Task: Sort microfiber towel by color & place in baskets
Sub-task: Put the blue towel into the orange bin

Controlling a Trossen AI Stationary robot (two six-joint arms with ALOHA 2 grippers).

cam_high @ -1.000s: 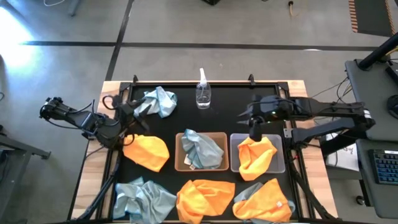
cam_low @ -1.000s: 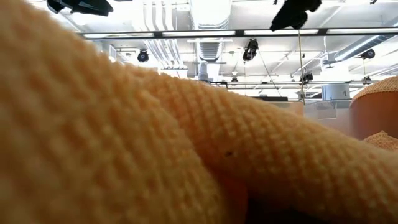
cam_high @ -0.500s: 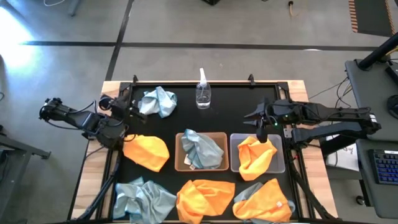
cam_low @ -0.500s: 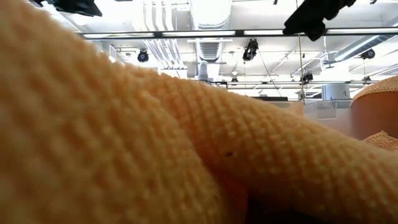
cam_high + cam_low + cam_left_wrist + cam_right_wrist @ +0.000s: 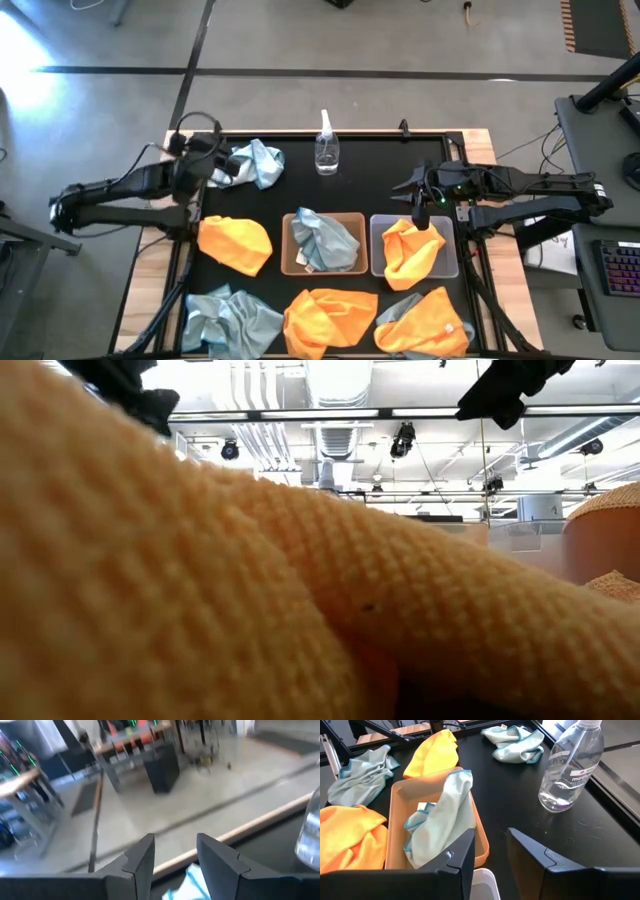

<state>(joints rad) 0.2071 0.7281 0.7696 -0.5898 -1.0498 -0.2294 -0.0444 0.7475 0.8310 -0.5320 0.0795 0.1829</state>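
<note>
An orange towel blocks the low view; left gripper and right gripper are spread, empty

light: bright overhead, glare top-left floor | left wrist: motion blur | low: blocked by out-of-focus cloth

Left gripper and right gripper both parted.

A black table carries a tan basket and a grey basket just below the right pincer, a spray bottle beside it, and orange and blue-grey towels.
</note>
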